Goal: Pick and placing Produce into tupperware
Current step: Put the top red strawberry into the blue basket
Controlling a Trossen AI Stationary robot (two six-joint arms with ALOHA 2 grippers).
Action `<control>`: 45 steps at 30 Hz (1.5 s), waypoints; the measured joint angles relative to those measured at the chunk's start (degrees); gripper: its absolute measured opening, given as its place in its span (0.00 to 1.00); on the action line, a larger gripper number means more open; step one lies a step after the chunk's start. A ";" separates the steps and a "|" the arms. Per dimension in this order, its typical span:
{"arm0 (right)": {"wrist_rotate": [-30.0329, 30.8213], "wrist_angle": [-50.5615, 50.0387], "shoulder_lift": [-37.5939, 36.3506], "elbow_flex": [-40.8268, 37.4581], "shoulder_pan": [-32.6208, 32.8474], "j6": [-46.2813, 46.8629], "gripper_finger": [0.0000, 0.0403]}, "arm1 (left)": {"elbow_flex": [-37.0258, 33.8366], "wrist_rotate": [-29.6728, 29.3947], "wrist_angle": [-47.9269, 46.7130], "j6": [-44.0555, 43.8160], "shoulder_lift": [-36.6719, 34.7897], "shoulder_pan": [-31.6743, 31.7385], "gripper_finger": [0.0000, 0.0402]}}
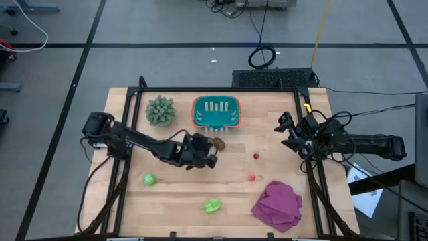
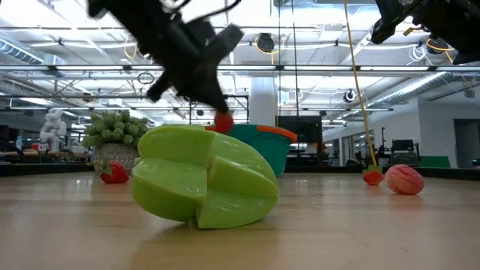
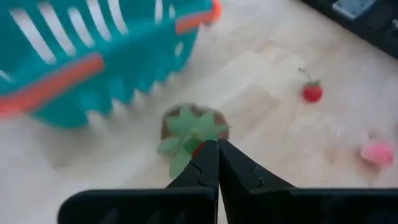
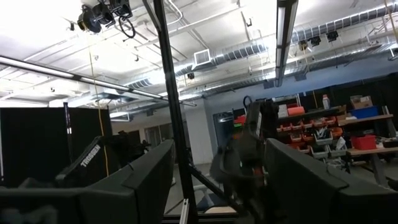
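My left gripper (image 1: 214, 151) hangs just near of the teal tupperware (image 1: 216, 112) and is shut on a small red produce piece with a green leafy top (image 3: 186, 130), above the brown oval (image 1: 219, 142) lying on the table. Two tiny red pieces (image 1: 256, 156) (image 1: 252, 177) lie right of centre. Two light-green pieces (image 1: 148, 179) (image 1: 212, 205) lie nearer the front. My right gripper (image 4: 217, 180) is held up at the table's right edge, open and empty, pointing into the room. My left gripper pinches the red piece (image 3: 198, 148) between its two fingertips, just below its green leaves. The fingers come slanting down from the table's left. The piece is lifted clear of the table (image 2: 223, 121), its leaves spreading out ahead of the fingertips.
A spiky grey-green plant (image 1: 160, 110) stands left of the tupperware. A magenta cloth (image 1: 277, 204) lies at the front right. In the low view the green star-shaped piece (image 2: 206, 176) fills the foreground, with a red piece (image 2: 114, 174) and a pink one (image 2: 405, 180) beyond.
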 joint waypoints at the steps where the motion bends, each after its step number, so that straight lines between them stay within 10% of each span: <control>1: -0.02 -0.15 0.04 0.00 0.00 0.00 0.60 | 1.43 -0.45 -1.99 0.88 -0.77 0.58 0.00; 12: 0.02 -1.44 0.51 0.00 0.11 -0.15 0.60 | 9.50 -3.36 -11.59 16.29 -7.33 10.26 0.00; 25: 0.04 -2.31 0.68 -0.02 0.37 -1.21 0.60 | 10.05 13.19 -10.24 23.04 -6.30 27.46 0.00; 45: 0.14 -3.27 0.68 -0.02 0.37 -3.02 0.60 | 10.00 21.32 -6.06 22.71 3.77 30.31 0.00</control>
